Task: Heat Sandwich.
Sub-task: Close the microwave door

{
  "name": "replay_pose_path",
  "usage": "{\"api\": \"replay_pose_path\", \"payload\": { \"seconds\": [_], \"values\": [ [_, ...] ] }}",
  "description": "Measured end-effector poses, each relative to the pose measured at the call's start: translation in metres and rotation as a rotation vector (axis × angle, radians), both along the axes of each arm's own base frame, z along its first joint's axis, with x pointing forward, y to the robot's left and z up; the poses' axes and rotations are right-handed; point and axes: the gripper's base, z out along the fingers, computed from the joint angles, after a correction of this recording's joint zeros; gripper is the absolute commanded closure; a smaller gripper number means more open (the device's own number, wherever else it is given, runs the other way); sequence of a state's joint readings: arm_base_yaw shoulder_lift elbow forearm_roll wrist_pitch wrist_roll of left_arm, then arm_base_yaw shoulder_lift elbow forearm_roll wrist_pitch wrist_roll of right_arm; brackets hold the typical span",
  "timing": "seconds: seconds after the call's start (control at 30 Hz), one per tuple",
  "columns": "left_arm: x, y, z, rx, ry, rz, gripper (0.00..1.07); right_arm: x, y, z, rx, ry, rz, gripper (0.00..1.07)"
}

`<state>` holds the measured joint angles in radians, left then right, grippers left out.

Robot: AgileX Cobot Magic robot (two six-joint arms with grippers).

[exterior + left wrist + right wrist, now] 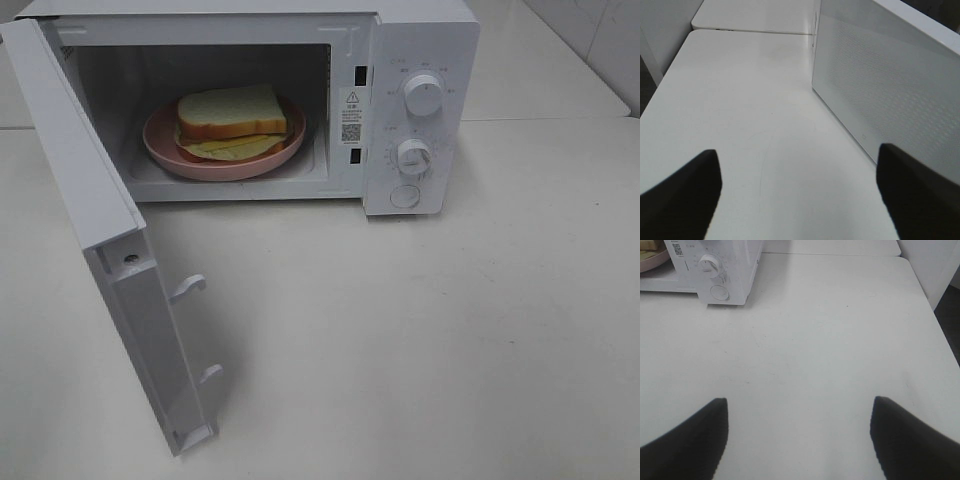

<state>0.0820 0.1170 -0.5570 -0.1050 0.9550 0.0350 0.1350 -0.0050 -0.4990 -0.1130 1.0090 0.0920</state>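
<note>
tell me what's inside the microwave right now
A pink plate holding the sandwich sits inside the open microwave. The sandwich covers the plate's middle, and the plate hides the floor beneath it, so what lies under it cannot be seen.

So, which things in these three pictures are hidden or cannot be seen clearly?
- Exterior high view: the print on the warning label and the marks around the upper knob are too small to read.
- Exterior high view: the sandwich covers the middle of the plate.
- Left wrist view: the open door blocks everything inside the microwave.
- Right wrist view: the picture's edge cuts off the plate.
</note>
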Motion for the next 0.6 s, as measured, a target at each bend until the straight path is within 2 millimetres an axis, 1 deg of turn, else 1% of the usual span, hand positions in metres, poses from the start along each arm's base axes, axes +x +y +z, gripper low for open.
{"api": "replay_pose_path", "payload": {
  "seconds": [0.03,0.07,0.1,0.13,0.17,0.2,0.27,0.3,0.33,0.37,0.43,0.47,0.5,0.6],
  "values": [
    [0.004,0.0,0.001,0.0,0.001,0.002,0.47,0.0,0.0,0.0,0.0,0.0,0.0,0.32],
    [0.013,0.001,0.003,-0.001,0.007,0.006,0.61,0.0,0.0,0.0,0.0,0.0,0.0,0.32],
    [0.017,0.002,0.004,-0.002,0.012,0.008,0.66,0.0,0.0,0.0,0.0,0.0,0.0,0.32],
    [0.017,0.002,0.004,-0.002,0.012,0.008,0.66,0.0,0.0,0.0,0.0,0.0,0.0,0.32],
    [0.022,0.003,0.005,-0.003,0.016,0.01,0.72,0.0,0.0,0.0,0.0,0.0,0.0,0.32],
    [0.031,0.003,0.006,-0.005,0.024,0.013,0.84,0.0,0.0,0.0,0.0,0.0,0.0,0.32],
    [0.04,0.004,0.007,-0.007,0.032,0.016,1.02,0.0,0.0,0.0,0.0,0.0,0.0,0.32],
    [0.044,0.005,0.007,-0.005,0.036,0.018,1.07,0.0,0.0,0.0,0.0,0.0,0.0,0.32],
    [0.044,0.005,0.007,-0.005,0.036,0.018,1.07,0.0,0.0,0.0,0.0,0.0,0.0,0.32],
    [0.053,0.006,0.007,0.0,0.033,0.024,1.07,0.0,0.0,0.0,0.0,0.0,0.0,0.32],
    [0.062,0.008,0.005,0.006,0.02,0.031,1.07,0.0,0.0,0.0,0.0,0.0,0.0,0.32],
    [0.071,0.009,0.002,0.01,0.001,0.036,1.07,0.0,0.0,0.0,0.0,0.0,0.0,0.32],
    [0.071,0.009,0.002,0.01,0.001,0.036,1.07,0.0,0.0,0.0,0.0,0.0,0.0,0.32],
    [0.083,0.011,-0.004,0.013,-0.055,0.047,1.07,0.0,0.0,0.0,0.0,0.0,0.0,0.32]
  ]
}}
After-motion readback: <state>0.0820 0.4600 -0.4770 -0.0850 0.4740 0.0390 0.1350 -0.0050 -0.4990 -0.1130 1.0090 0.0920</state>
